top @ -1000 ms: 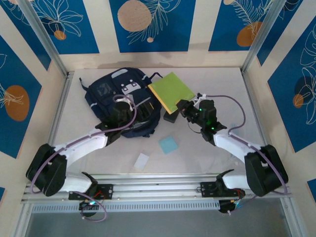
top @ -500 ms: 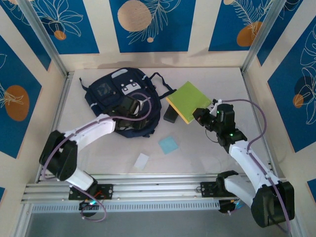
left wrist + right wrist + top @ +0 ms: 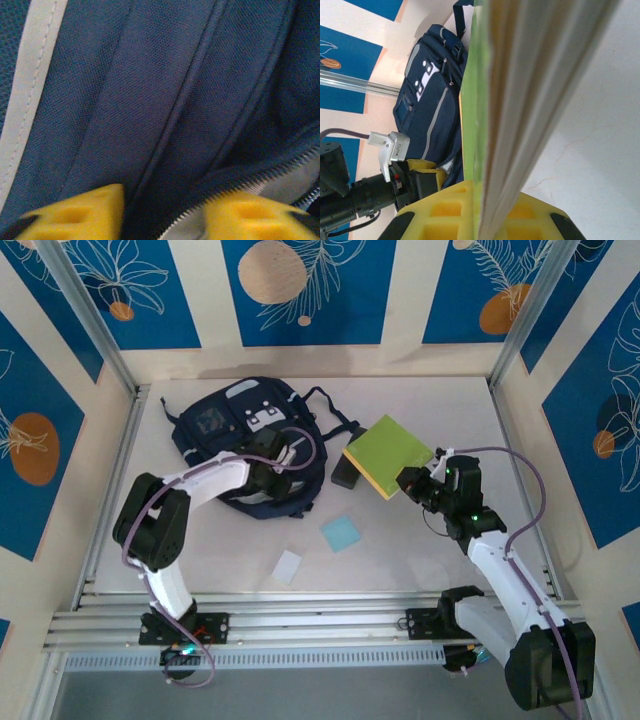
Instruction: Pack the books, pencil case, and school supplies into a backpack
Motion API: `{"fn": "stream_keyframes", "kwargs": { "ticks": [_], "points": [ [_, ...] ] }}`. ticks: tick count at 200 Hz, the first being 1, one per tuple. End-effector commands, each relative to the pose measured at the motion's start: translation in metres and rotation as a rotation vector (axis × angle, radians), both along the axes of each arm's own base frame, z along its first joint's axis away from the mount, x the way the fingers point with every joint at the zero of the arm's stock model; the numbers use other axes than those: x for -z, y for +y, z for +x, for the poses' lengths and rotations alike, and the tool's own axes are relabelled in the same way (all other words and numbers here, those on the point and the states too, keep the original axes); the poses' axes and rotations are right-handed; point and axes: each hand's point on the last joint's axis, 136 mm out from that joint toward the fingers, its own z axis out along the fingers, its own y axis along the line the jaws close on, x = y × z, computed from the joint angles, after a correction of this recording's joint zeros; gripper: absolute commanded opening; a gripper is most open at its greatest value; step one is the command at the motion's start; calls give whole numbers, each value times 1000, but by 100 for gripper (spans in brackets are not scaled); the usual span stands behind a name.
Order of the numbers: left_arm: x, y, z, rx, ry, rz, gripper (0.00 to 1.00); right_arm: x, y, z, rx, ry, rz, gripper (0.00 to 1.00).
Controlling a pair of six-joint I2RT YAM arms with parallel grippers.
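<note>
The navy backpack [image 3: 240,430] lies at the back left of the table. My left gripper [image 3: 287,468] rests at its near right edge. In the left wrist view the yellow fingertips [image 3: 75,215] stand apart, with navy fabric [image 3: 150,100] and a zipper edge [image 3: 240,180] between them. My right gripper [image 3: 410,483] is shut on the books [image 3: 390,453], lime green on top with a yellow-orange edge beneath, held up to the right of the backpack. In the right wrist view the books [image 3: 530,75] stand edge-on between the pads [image 3: 445,210]. The black pencil case [image 3: 347,475] lies beside the backpack.
A light-blue pad [image 3: 342,533] and a small white piece [image 3: 288,566] lie on the table in front of the backpack. Metal frame posts and walls close in the table on three sides. The right wrist view takes in the backpack [image 3: 425,115] and the left gripper [image 3: 427,172].
The left gripper has moved onto the backpack's right edge and its fingers have narrowed. The right gripper has carried the books right and slightly nearer, away from the backpack.
</note>
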Motion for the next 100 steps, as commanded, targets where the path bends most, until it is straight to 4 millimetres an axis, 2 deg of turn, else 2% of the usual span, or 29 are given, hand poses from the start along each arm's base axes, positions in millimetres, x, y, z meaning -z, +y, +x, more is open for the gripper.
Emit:
{"fn": "stream_keyframes", "kwargs": {
  "ticks": [1,10,21,33,74,100],
  "points": [
    [4,-13,-13,55,100,-74,19,-12,-1,-2,-18,-56,-8,0],
    [-1,-16,-14,50,106,-99,0,-13,-3,-2,-12,-62,-9,0],
    [-14,-18,-13,24,93,-121,0,-15,-4,-4,-8,-64,-10,0],
    [-37,-20,-8,-8,53,-158,0,-16,-3,-6,-14,-62,-5,0],
    [-145,-26,25,-117,-194,-341,0,-15,12,-15,-56,-13,91,0],
    [-196,-36,41,-130,-298,-460,0,-14,25,-18,-73,-14,141,0]
  ]
}}
